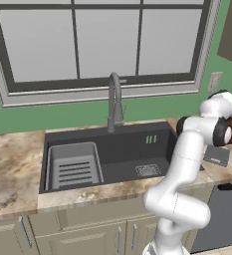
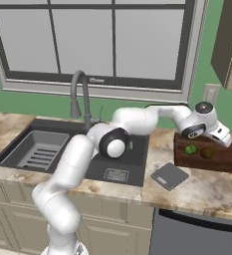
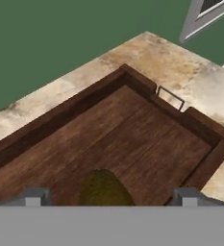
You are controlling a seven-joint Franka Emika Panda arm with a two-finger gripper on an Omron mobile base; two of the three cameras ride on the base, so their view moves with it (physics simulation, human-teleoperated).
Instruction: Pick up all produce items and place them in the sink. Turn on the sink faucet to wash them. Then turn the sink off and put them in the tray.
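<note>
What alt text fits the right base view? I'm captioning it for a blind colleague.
The white arm reaches right, its gripper over a reddish-brown wooden tray holding a green item and a dark brown item. Left of the tray, a dark sink with a gooseneck faucet sits under a window.

In the hand view, the dark brown produce item [image 3: 104, 188] is hidden at its lower part by the grey gripper body, and the tray [image 3: 132, 129] is cut at the left edge and hidden at the bottom by the gripper too. In the right base view, the tray's right end is cut by the picture's edge, and the sink [image 2: 23, 134] is partly hidden behind the arm.
</note>
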